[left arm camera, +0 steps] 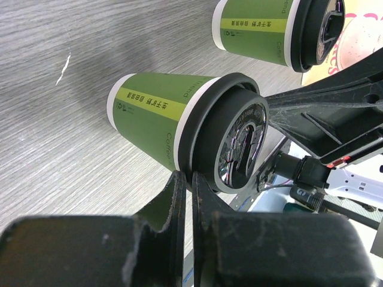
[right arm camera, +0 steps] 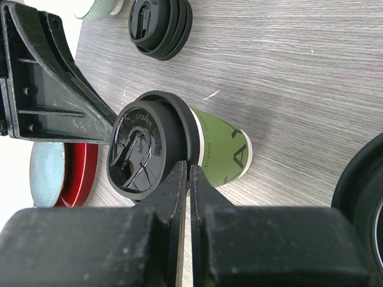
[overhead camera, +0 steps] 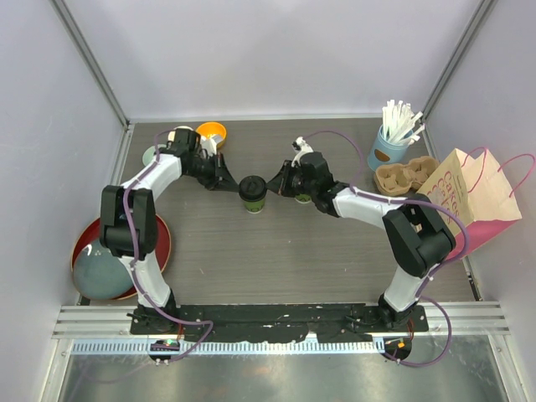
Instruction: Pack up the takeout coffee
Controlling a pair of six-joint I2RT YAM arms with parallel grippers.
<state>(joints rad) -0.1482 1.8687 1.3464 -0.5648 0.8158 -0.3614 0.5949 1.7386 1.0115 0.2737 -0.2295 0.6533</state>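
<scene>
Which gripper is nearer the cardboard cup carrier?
Right. The right gripper is beside the lidded cup, toward the cup carrier; the left gripper is on the cup's opposite side.

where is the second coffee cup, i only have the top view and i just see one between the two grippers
observer: the left wrist view shows a second green cup just beyond the middle cup, its black lid already on.
operator: ok, are the grippers open around the middle one
observer: no, the left gripper and the right gripper each have their fingers closed together, tips against the middle cup's lid.
operator: any spare lids around
observer: yes, the right wrist view shows a stack of black lids lying beyond the middle cup.
</scene>
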